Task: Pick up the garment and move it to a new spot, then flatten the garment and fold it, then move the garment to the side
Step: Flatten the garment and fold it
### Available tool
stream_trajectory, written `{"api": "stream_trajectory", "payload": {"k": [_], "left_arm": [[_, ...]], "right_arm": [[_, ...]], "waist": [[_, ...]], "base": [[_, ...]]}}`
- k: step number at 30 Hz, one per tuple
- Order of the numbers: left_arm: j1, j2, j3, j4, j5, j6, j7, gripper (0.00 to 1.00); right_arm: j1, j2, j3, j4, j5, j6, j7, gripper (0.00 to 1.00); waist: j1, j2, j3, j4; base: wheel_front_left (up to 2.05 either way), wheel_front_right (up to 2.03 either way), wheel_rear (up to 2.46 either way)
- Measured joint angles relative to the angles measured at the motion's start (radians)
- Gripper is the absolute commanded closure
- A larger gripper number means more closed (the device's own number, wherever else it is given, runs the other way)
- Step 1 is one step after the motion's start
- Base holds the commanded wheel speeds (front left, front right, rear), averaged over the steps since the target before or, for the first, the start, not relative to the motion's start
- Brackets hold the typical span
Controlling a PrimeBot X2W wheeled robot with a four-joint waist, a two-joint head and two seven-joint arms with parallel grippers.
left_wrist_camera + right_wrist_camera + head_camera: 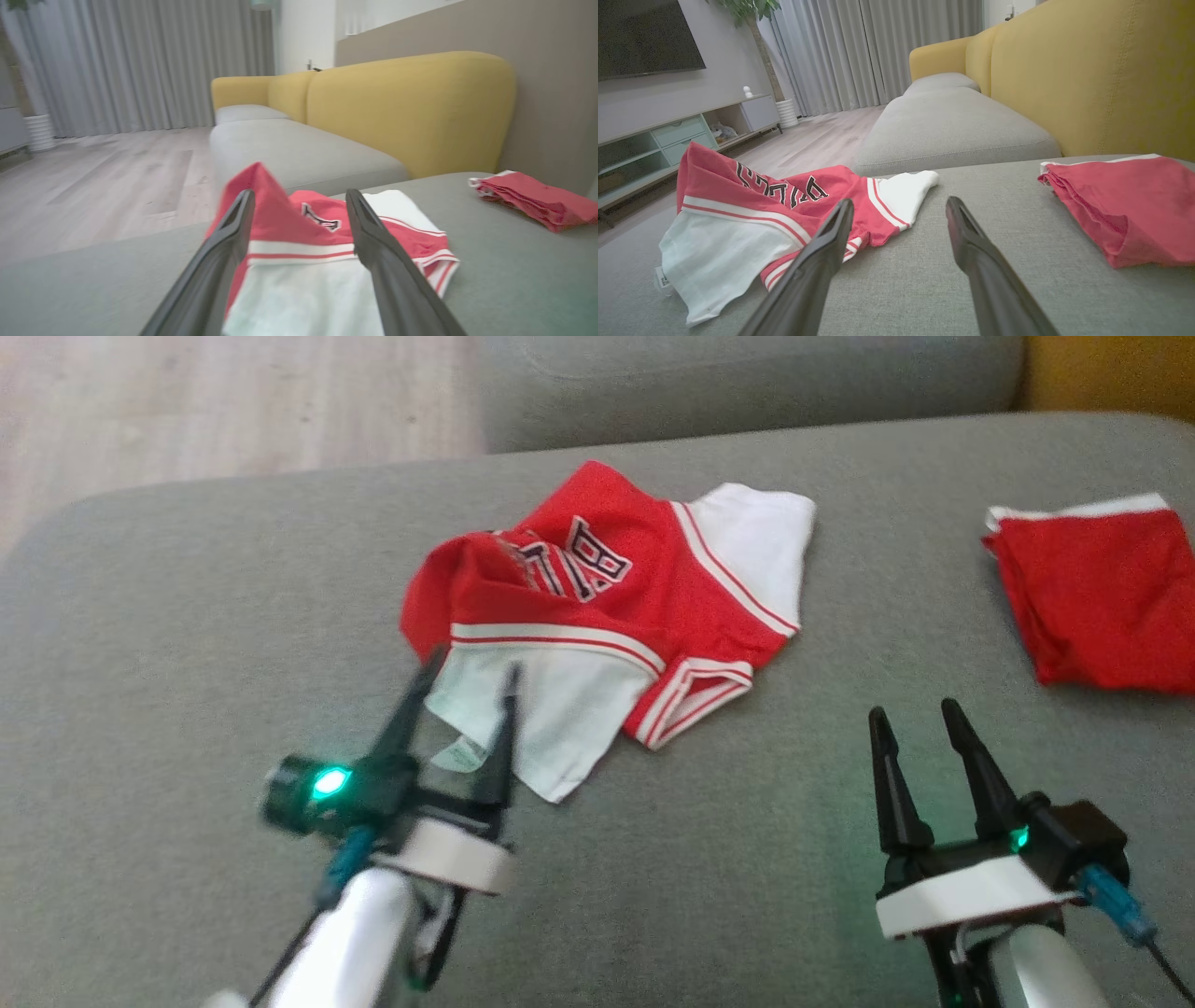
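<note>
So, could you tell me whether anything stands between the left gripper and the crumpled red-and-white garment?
Nothing visible does. The open left gripper hangs right at the white near edge of the garment, which lies on the grey cushion. The other red garment lies apart, far to the right.

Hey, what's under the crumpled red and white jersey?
The jersey lies on the grey cushion, which shows all around it. Its folds hide whatever lies directly beneath.
</note>
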Motion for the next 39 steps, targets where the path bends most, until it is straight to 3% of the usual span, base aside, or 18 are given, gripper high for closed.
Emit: {"api": "stream_trajectory", "payload": {"k": [9, 14, 20, 30, 31, 32, 33, 39], "left_arm": [[-0.139, -0.046, -0.152, 0.185, 0.030, -0.063, 0.116, 0.00], [-0.213, -0.049, -0.169, 0.309, 0.041, -0.035, 0.146, 0.00], [-0.291, -0.052, -0.189, 0.416, 0.049, -0.036, 0.145, 0.00], [-0.358, -0.063, -0.211, 0.548, 0.049, 0.000, 0.181, 0.00], [-0.367, -0.065, -0.213, 0.559, 0.048, -0.002, 0.191, 0.24], [-0.373, -0.067, -0.216, 0.567, 0.047, -0.002, 0.197, 0.95], [-0.377, -0.067, -0.218, 0.573, 0.046, -0.007, 0.199, 1.00], [-0.386, -0.068, -0.227, 0.599, 0.029, -0.010, 0.184, 1.00]], "right_arm": [[-0.054, 0.000, 0.008, -0.015, 0.003, 0.000, 0.000, 0.00], [-0.069, 0.000, 0.012, -0.030, 0.019, 0.000, 0.000, 0.00], [-0.088, 0.000, 0.014, -0.033, 0.034, 0.000, 0.000, 0.00], [-0.093, 0.000, 0.026, -0.033, 0.053, 0.000, 0.000, 0.00], [-0.093, 0.000, 0.026, -0.033, 0.053, 0.000, 0.000, 0.00], [-0.093, 0.000, 0.026, -0.033, 0.053, 0.000, 0.000, 0.00], [-0.093, 0.000, 0.026, -0.033, 0.053, 0.000, 0.000, 0.00], [-0.092, 0.000, 0.023, -0.033, 0.062, 0.000, 0.000, 0.00]], "waist": [[0.0001, 0.0000, 0.071, -0.103], [0.0002, 0.0000, 0.118, -0.175], [0.0002, 0.0000, 0.162, -0.241], [0.0000, 0.0000, 0.179, -0.293], [-0.0001, 0.0000, 0.178, -0.294], [0.0000, 0.0000, 0.177, -0.295], [0.0000, 0.0000, 0.176, -0.295], [0.0000, 0.0000, 0.155, -0.280]], "base": [[0.00, 0.00, 0.00], [0.00, 0.00, 0.00], [0.00, 0.00, 0.00], [0.00, 0.00, 0.00], [0.00, 0.00, 0.00], [0.00, 0.00, 0.00], [0.00, 0.00, 0.00], [0.00, 0.00, 0.00]]}}
